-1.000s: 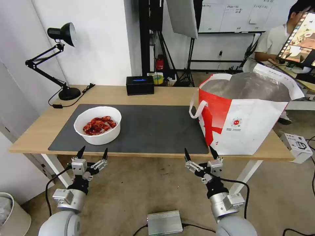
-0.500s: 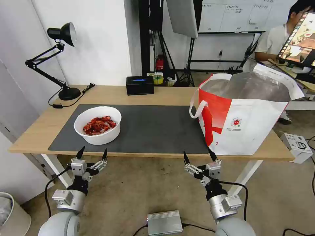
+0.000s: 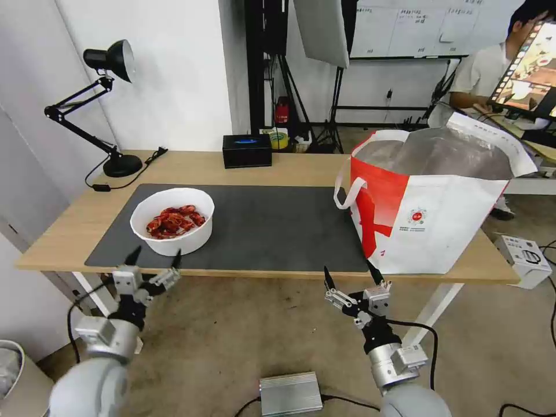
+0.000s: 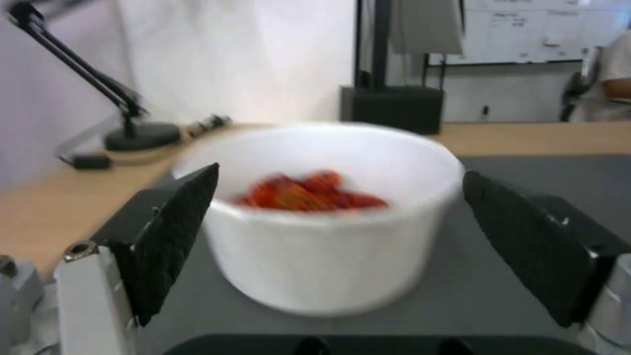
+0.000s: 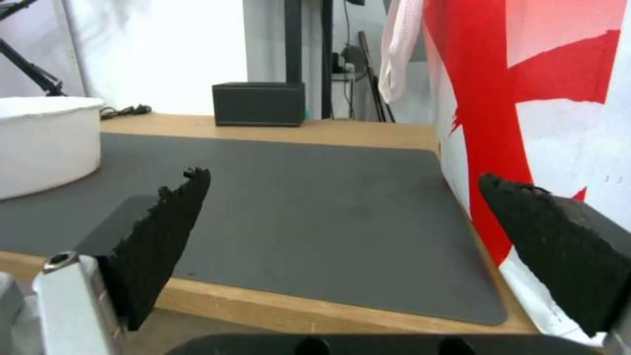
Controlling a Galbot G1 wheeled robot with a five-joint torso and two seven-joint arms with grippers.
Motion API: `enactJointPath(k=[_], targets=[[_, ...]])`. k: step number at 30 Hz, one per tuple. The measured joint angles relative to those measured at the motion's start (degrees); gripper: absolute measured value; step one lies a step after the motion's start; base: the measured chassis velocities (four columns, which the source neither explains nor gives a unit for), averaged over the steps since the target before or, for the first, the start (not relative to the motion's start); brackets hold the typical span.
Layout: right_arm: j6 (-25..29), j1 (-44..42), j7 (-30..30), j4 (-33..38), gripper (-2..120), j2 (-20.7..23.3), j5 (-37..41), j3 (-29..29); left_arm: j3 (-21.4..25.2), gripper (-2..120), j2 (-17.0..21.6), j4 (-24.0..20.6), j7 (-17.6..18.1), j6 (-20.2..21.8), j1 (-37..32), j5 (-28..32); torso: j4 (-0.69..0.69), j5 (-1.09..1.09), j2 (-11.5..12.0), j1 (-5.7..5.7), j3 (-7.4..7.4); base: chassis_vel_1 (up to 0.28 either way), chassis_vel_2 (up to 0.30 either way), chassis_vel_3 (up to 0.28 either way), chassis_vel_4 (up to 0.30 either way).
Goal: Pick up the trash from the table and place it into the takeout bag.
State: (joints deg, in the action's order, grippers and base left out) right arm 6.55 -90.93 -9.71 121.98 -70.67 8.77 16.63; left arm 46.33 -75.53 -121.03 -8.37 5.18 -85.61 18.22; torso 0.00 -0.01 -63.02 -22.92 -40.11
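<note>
Reaching left hand (image 3: 154, 259) spread wide, just short of white bowl (image 3: 172, 220)

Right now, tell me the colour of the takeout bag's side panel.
Red, on the takeout bag; clearest in the head view.

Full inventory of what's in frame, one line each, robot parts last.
bowl: 1, white with red shells inside, left part of the mat
mat: 1, dark grey, centre of the table
table: 1, light wood with white legs
takeout bag: 1, white and red with foil lining, upright at the table's right end
tissue box: 1, black, far edge of the table
desk lamp: 1, black, far left corner
metal box: 1, silver, on the floor
left tool: 1, black fingers, open, at the near table edge facing the bowl
right tool: 1, black fingers, open, below the near table edge by the bag
</note>
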Motion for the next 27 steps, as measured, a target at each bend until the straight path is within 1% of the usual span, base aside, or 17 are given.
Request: enactJointPath(k=[1,3,4,7,8,11,12,14,15,18,19,21,22,23,24,26,27], targets=[[0.00,0.00,0.00,0.00,100,0.00,0.00,0.00,0.00,100,0.00,0.00,0.00,0.00,0.00,0.00,0.00,0.00,0.00,0.00,0.00,0.000,0.000,0.000,0.000],[0.00,0.01,-0.01,0.00,100,0.00,0.01,0.00,1.95,100,2.14,-1.12,0.35,2.34,1.43,1.58,0.02,0.00,0.00,0.00,0.00,0.000,0.000,0.000,0.000],[0.00,0.01,-0.01,0.00,100,0.00,0.01,0.00,1.95,100,2.14,-1.12,0.35,2.34,1.43,1.58,0.02,0.00,0.00,0.00,0.00,0.000,0.000,0.000,0.000],[0.00,0.01,-0.02,0.00,100,0.00,0.02,0.00,1.64,100,6.67,-2.70,2.78,8.90,4.88,5.71,0.00,0.01,0.00,0.00,0.00,0.000,0.000,0.000,0.000],[0.00,0.01,-0.02,0.00,100,0.00,0.02,0.00,1.64,100,6.67,-2.70,2.78,8.90,4.88,5.71,0.00,0.01,0.00,0.00,0.00,0.000,0.000,0.000,0.000],[0.00,0.02,-0.03,0.00,100,0.00,0.03,0.01,0.00,100,10.48,-2.31,5.31,15.35,7.79,9.44,0.00,0.00,0.00,0.00,0.00,0.000,0.000,0.000,0.000],[0.00,0.02,-0.03,0.00,100,0.00,0.03,0.01,0.00,100,10.48,-2.31,5.31,15.35,7.79,9.44,0.00,0.00,0.00,0.00,0.00,0.000,0.000,0.000,0.000],[0.00,0.02,-0.03,0.00,100,0.00,0.04,0.00,-0.94,100,12.84,-1.27,6.71,19.15,9.68,12.46,0.00,0.00,0.00,0.00,0.00,0.000,0.000,0.000,0.000],[0.00,0.02,-0.03,0.00,100,0.00,0.04,0.00,-0.94,100,12.84,-1.27,6.71,19.15,9.68,12.46,0.00,0.00,0.00,0.00,0.00,0.000,0.000,0.000,0.000],[0.00,0.02,-0.03,0.02,100,0.01,0.04,0.01,-2.11,100,16.68,1.04,8.86,25.27,13.73,17.61,0.01,0.00,0.00,0.00,0.00,0.000,0.000,0.000,0.000],[0.00,0.02,-0.03,0.02,100,0.01,0.04,0.01,-2.11,100,16.68,1.04,8.86,25.27,13.73,17.61,0.01,0.00,0.00,0.00,0.00,0.000,0.000,0.000,0.000],[0.00,0.02,-0.03,0.02,100,0.00,0.04,0.01,-2.83,100,18.83,2.67,10.33,28.91,16.92,20.68,0.00,0.00,0.00,0.00,0.00,0.000,0.000,0.000,0.000],[0.00,0.02,-0.04,0.02,100,0.00,0.05,0.01,-3.22,100,19.61,3.48,10.63,29.98,18.10,21.21,0.00,0.00,0.00,0.00,-0.01,0.000,0.000,0.000,0.000],[0.00,0.02,-0.04,0.02,100,0.00,0.05,0.01,-3.22,100,19.61,3.48,10.63,29.98,18.10,21.21,0.00,0.00,0.00,0.00,-0.01,0.000,0.000,0.000,0.000],[-0.01,0.02,-0.03,0.02,100,0.01,0.05,0.01,-3.80,100,20.44,4.48,10.84,30.78,19.43,21.67,0.00,0.00,0.00,0.00,0.00,0.000,0.000,0.000,0.000],[-0.01,0.02,-0.03,0.03,100,0.00,0.05,0.00,-5.18,100,21.59,6.21,11.38,33.35,21.94,23.69,0.00,0.00,0.00,0.00,0.00,0.000,0.000,0.000,0.000],[-0.01,0.02,-0.03,0.03,100,0.00,0.05,0.00,-5.18,100,21.59,6.21,11.38,33.35,21.94,23.69,0.00,0.00,0.00,0.00,0.00,0.000,0.000,0.000,0.000]])
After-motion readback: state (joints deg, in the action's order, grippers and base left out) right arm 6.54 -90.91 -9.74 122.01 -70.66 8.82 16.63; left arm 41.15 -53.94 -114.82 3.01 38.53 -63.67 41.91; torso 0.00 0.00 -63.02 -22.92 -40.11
